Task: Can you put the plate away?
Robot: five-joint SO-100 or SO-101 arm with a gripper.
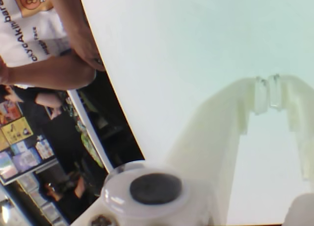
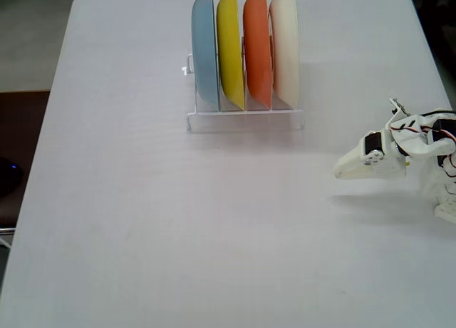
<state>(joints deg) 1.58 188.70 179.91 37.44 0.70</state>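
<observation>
The cream-white plate [image 2: 285, 46] stands on edge in the rightmost slot of a white dish rack [image 2: 246, 118] at the back of the table in the fixed view. An orange plate [image 2: 257, 46], a yellow plate [image 2: 230, 46] and a blue plate [image 2: 206, 46] stand in the slots to its left. My white gripper [image 2: 340, 172] is low over the table at the right, well in front of and to the right of the rack. In the wrist view my gripper [image 1: 268, 93] has its fingertips together with nothing between them. The plate is out of the wrist view.
The white table [image 2: 178, 221] spreads out to the left and front of the gripper. In the wrist view the table's edge [image 1: 115, 108] runs diagonally, with a person in a printed white shirt [image 1: 29, 34] and dark shelves of goods beyond it.
</observation>
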